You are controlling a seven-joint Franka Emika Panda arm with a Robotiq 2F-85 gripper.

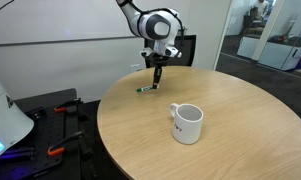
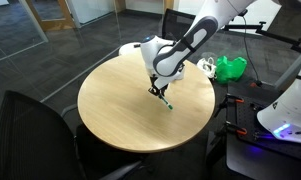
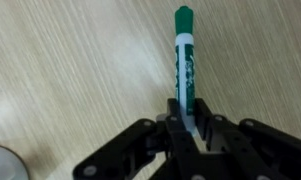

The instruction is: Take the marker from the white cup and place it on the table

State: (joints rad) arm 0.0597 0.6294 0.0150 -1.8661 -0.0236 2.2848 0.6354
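Note:
My gripper (image 3: 186, 128) is shut on the marker (image 3: 184, 55), a white pen with green print and a green cap, and holds it by one end. In both exterior views the gripper (image 1: 157, 72) (image 2: 155, 88) is low over the round wooden table (image 1: 240, 110) (image 2: 110, 110). The marker (image 1: 146, 88) (image 2: 165, 101) slants down from it, its free end at or just above the tabletop. The white cup (image 1: 187, 123) stands upright and empty on the table, well apart from the gripper. It is partly hidden behind the arm in an exterior view (image 2: 130, 49).
A black chair (image 1: 185, 48) stands behind the table, and another chair (image 2: 30, 130) is at its near side. A green object (image 2: 228, 68) lies beyond the table. A black stand with orange clamps (image 1: 55, 125) sits beside the table, near a white robot base (image 1: 5, 120).

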